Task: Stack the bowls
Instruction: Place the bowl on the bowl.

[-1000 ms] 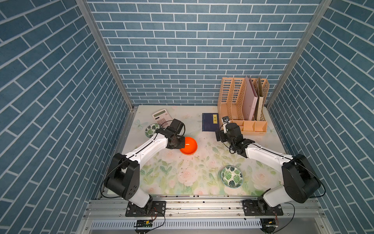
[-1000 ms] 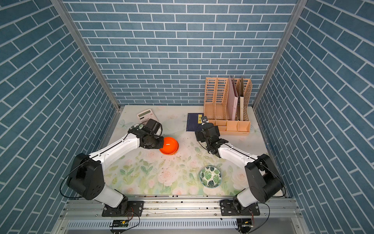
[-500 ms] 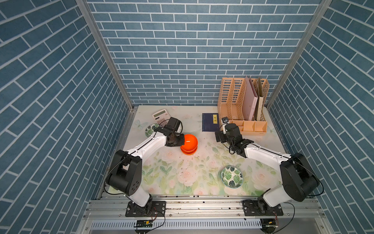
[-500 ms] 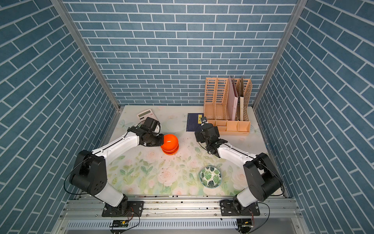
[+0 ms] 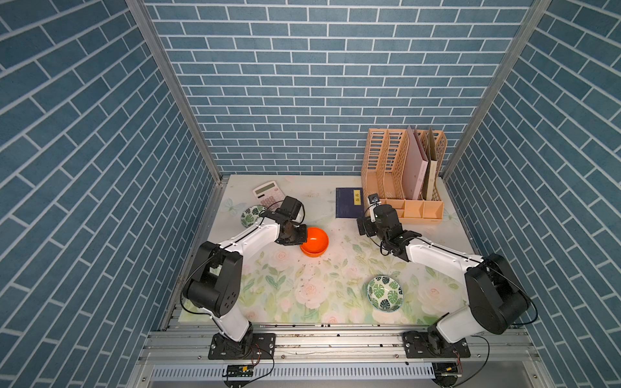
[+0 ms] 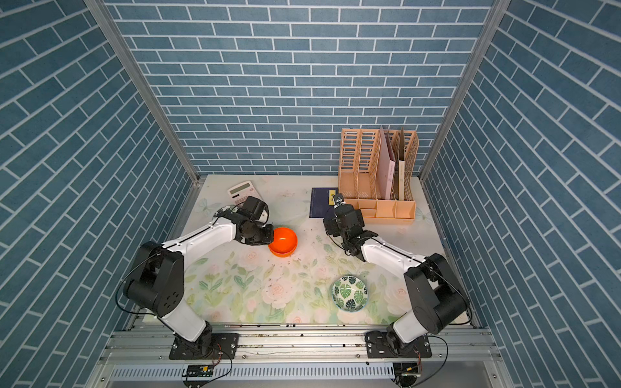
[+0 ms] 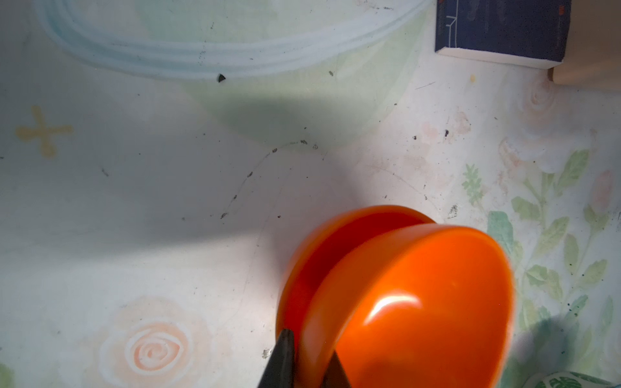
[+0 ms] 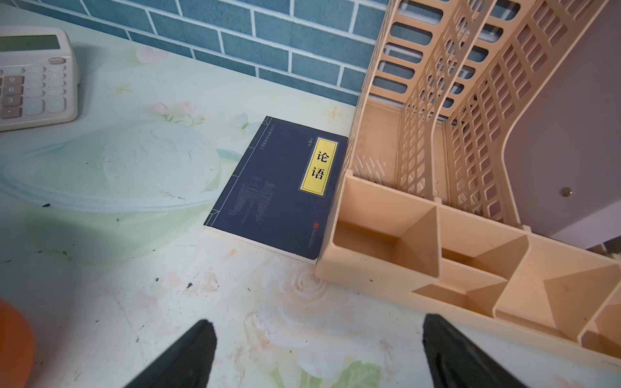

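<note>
While top views hide grip, left wrist shows fingers [image 7: 281, 361] pinching bowl [image 7: 423, 302].

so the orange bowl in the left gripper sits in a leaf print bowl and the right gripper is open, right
Wrong about what is underneath: the left wrist view shows the left gripper pinching the rim of the upper orange bowl, which sits in the lower orange bowl. The right gripper is open, yes.

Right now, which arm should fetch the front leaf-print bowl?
Right. The right gripper is open and empty, with the front leaf-print bowl on its side; the left gripper pinches the top orange bowl.
</note>
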Motion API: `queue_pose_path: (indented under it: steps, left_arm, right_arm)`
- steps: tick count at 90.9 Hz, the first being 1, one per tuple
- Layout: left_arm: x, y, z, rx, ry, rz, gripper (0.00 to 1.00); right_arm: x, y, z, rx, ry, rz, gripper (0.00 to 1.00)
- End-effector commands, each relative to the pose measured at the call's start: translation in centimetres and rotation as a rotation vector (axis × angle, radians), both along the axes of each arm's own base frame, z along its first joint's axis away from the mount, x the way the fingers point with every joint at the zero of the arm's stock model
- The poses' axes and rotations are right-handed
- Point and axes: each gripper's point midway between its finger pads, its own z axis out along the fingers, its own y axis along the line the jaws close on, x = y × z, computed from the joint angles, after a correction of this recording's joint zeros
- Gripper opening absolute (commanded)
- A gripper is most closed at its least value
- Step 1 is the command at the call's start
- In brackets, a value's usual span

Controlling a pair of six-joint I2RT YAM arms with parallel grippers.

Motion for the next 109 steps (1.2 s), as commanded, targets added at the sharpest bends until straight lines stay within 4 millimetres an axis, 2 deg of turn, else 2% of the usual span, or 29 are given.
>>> queue_pose_path:
  steps: [1,41,48,55,62,72,81,89,96,109]
  left_arm:
    - [0.5,0.2,0.1,0.006,-0.006,0.0,0.17]
    - [0.4,0.5,-1.2,0.029,0.014,0.002,0.18]
    - [0.2,0.5,-1.5,0.029,0.02,0.0,0.27]
    - [0.3,0.5,-1.2,0.03,0.013,-0.005,0.31]
    - [0.8,0.4,0.3,0.02,-0.029,0.003,0.44]
    - [1.3,0.5,2.0,0.025,-0.056,0.0,0.47]
    - [1.6,1.5,3.2,0.068,-0.092,0.014,0.48]
    - [1.5,2.6,4.0,0.116,-0.122,0.033,0.46]
    - [1.1,3.2,3.8,0.142,-0.125,0.04,0.44]
    - [0.3,3.7,2.4,0.154,-0.105,0.041,0.38]
  right_arm:
    - [-0.2,0.2,-0.1,0.01,-0.005,0.004,1.0]
    - [-0.4,0.6,-0.3,0.033,0.004,0.024,1.0]
    - [-0.4,0.8,-0.4,0.038,0.006,0.033,1.0]
    - [-0.6,1.2,-0.4,0.049,0.009,0.047,1.0]
    - [-0.7,1.4,-0.4,0.054,0.009,0.055,1.0]
    - [-0.8,2.0,-0.4,0.058,0.012,0.068,1.0]
    - [-1.1,3.3,-0.3,0.077,0.021,0.098,1.0]
    - [-1.6,5.2,-0.4,0.087,0.032,0.138,1.0]
    - [-2.0,6.8,-0.6,0.081,0.036,0.161,1.0]
    - [-2.4,8.7,-1.2,0.068,0.047,0.192,1.0]
